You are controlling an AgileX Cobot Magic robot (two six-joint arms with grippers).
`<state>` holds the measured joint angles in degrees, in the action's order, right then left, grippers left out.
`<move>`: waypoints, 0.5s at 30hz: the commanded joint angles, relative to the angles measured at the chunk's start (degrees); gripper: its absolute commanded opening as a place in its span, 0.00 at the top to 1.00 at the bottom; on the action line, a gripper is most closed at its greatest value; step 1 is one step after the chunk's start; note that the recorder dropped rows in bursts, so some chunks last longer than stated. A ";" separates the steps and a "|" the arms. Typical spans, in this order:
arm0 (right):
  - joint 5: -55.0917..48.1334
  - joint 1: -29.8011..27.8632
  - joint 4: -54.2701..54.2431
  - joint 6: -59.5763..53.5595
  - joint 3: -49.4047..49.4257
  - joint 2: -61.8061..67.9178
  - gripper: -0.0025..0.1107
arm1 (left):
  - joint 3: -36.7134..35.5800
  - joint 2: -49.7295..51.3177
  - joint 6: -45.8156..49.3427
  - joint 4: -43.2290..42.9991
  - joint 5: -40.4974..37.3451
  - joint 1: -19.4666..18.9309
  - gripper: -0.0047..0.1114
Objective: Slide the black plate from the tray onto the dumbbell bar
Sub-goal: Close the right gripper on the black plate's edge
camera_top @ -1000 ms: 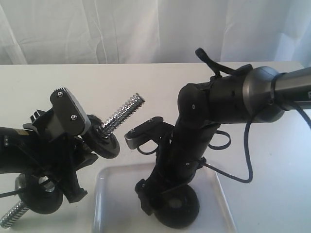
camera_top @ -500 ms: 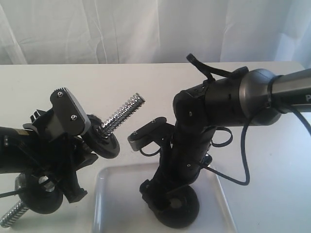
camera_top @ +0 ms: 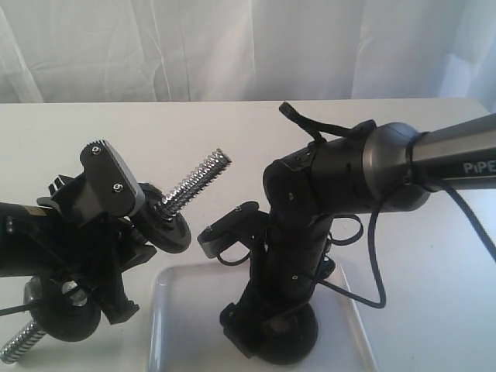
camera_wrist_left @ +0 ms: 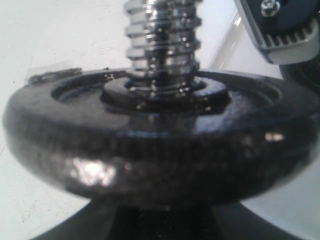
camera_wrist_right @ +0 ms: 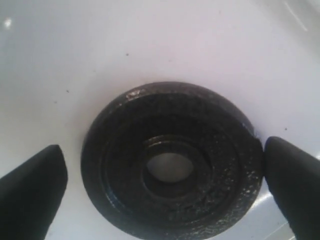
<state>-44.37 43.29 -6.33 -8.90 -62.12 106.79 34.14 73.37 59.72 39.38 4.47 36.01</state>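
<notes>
The black plate (camera_top: pixel 304 335) lies flat on the floor of the translucent white tray (camera_top: pixel 177 310), at the bottom centre of the exterior view. Its round central hole faces up. The right gripper (camera_top: pixel 271 332) reaches steeply down over it from the arm entering at the right edge. In the right wrist view its fingers (camera_wrist_right: pixel 31 195) are spread wide and released, one on each side of the black plate (camera_wrist_right: pixel 220 175). One finger is just beside the rim and the other stands farther off; whether the nearer one touches cannot be told. At the left of the exterior view the left gripper (camera_top: pixel 113 248) holds the dumbbell bar (camera_top: pixel 194 180) off the white worktop (camera_top: pixel 232 132), tilted. One threaded chrome end points to the upper right and the other shows at the lower left corner. Its fingers are clenched on the bar between the two mounted discs, though the contact itself is hidden behind the black gripper body. One disc (camera_top: pixel 169 230) sits at the base of the raised thread, the other disc (camera_top: pixel 66 314) lower left. The left wrist view shows the raised disc very close, with the chrome thread (camera_wrist_left: pixel 162 45) rising from its hub. The tray's left rim lies just beside the lower gripper finger.
</notes>
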 commanded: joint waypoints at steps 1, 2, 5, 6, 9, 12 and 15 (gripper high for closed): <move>-1.35 0.06 0.16 1.96 -0.02 0.63 0.05 | 1.48 -2.69 0.55 2.37 21.18 0.08 0.96; -1.53 0.06 0.30 1.96 -0.02 0.81 0.05 | 1.48 -2.69 0.55 2.37 21.18 0.08 0.96; -1.81 0.06 0.57 1.96 -0.02 1.98 0.05 | 1.48 -2.69 0.66 2.37 21.34 0.08 0.96; -1.71 0.06 0.57 1.96 -0.02 2.36 0.05 | 1.48 -2.69 0.66 2.37 21.32 0.08 0.96; -2.06 0.06 -0.44 1.96 -0.02 2.70 0.05 | 1.48 -2.69 0.66 2.37 21.47 0.08 0.96; -3.24 0.06 -0.80 1.68 -0.02 2.70 0.05 | 1.48 -2.69 0.66 2.37 21.47 0.08 0.96; -3.24 0.06 -1.04 1.68 -0.02 2.70 0.05 | 1.48 -2.69 0.66 2.37 21.47 0.08 0.96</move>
<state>-46.72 43.31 -5.63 -7.14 -62.60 108.33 34.14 73.37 59.83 39.41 4.47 36.01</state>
